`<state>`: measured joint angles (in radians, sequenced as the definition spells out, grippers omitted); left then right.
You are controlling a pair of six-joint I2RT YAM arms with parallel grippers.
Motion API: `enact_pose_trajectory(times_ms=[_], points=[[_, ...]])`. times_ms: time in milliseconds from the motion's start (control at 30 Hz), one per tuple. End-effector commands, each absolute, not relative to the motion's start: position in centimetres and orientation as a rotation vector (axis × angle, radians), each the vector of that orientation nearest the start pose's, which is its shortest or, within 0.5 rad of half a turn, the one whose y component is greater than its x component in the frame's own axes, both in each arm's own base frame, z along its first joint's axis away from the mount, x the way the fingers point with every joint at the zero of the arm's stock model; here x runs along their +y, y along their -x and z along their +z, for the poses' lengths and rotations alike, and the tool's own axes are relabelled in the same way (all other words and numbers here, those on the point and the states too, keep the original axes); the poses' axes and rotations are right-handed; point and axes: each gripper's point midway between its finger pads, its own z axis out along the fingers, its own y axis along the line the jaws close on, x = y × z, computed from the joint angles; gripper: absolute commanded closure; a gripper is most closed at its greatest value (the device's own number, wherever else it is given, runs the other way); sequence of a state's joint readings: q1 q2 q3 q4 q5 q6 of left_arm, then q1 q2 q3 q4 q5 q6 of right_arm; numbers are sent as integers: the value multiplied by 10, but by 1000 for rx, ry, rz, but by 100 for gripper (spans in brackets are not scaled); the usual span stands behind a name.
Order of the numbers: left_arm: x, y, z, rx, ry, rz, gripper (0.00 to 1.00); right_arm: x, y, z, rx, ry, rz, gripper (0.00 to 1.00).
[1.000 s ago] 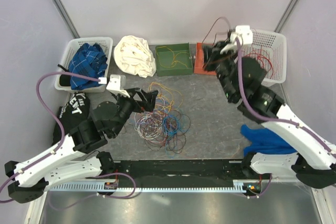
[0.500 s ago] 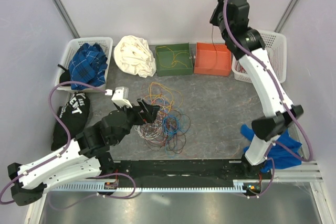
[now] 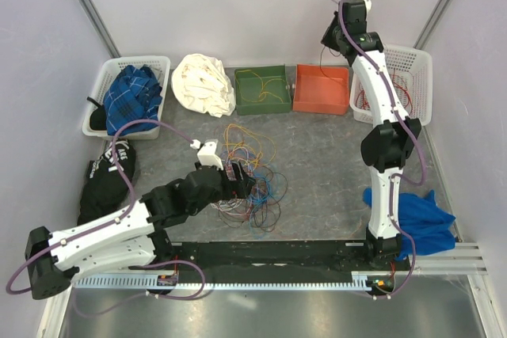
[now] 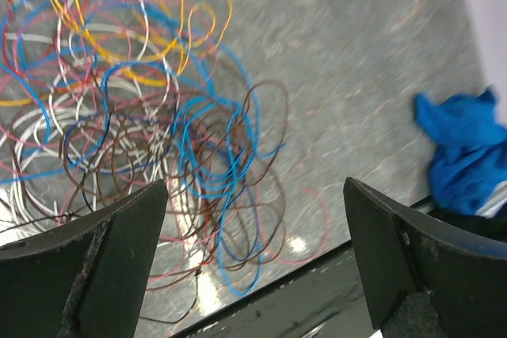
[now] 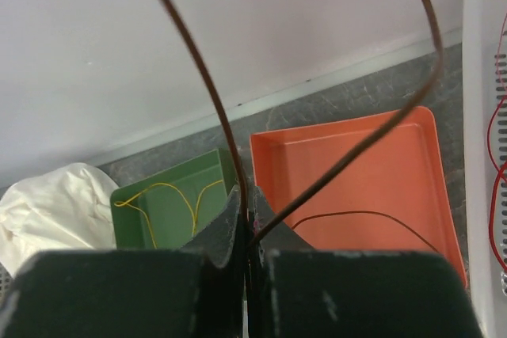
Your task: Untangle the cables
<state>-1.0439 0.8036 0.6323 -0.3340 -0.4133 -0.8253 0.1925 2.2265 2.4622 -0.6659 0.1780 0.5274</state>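
The cables [image 3: 252, 184] lie in a loose tangle of blue, brown, red, white and orange loops on the grey table, and fill the left part of the left wrist view [image 4: 158, 132]. My left gripper [image 3: 247, 187] hovers over the tangle, jaws wide open and empty [image 4: 253, 259]. My right gripper [image 3: 329, 37] is raised high over the back of the table. It is shut [image 5: 248, 219] on a brown cable [image 5: 202, 77] that loops up from the jaws. Below it is an orange tray [image 5: 356, 164] with one brown cable in it.
A green tray [image 3: 261, 89] with a yellow cable sits left of the orange tray [image 3: 321, 89]. A white basket [image 3: 400, 77] with red cables is at the back right. White cloth [image 3: 202, 85], a basket of blue cloth [image 3: 131, 96], a black bag [image 3: 107, 180] and a blue cloth [image 3: 412, 215] lie around.
My right arm has swung across and down, lowering the brown cable toward the orange tray. My left gripper has moved right, over the tangle.
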Motion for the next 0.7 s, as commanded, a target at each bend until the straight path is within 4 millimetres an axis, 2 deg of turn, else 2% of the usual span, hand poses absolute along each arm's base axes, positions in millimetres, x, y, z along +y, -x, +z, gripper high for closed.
enact_pose_trajectory(times_ms=[0,200,467,667], points=[[-243,-185,172,2135,30,-760,0,110,-613,294,1970,-453,343,100],[-249,-189,174,2125,4,-757,0,108,-615,266,2024,-443,327,100],[-247,-190,171,2127,15,-754,0,108,-622,271,1982,-447,345,100],[-244,-192,170,2121,26,-742,0,117,-624,276,1960,-445,394,100]])
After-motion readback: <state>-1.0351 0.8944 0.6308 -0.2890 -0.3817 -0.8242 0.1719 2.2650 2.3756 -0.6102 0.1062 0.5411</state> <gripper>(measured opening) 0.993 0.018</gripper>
